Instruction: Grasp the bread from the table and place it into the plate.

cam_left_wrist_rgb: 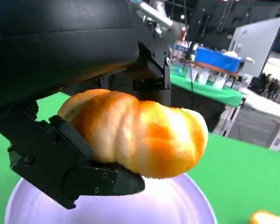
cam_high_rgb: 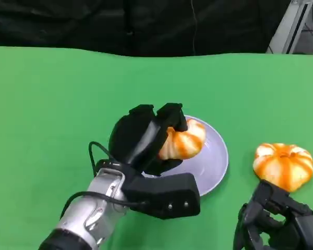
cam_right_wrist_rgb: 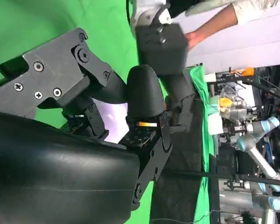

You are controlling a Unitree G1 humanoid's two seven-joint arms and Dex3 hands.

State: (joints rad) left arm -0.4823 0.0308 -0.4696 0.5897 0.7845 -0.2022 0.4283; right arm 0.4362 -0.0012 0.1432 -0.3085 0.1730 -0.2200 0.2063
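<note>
Second bread [cam_high_rgb: 283,165] right of plate [cam_high_rgb: 215,165], right hand [cam_high_rgb: 279,221] beside it

I see a green table [cam_high_rgb: 52,104] under everything. A second orange and white bun [cam_high_rgb: 283,165] sits on it, off to the right side. Behind the table it is dark. A person's arm [cam_right_wrist_rgb: 214,21] reaches in beside the table.
</note>
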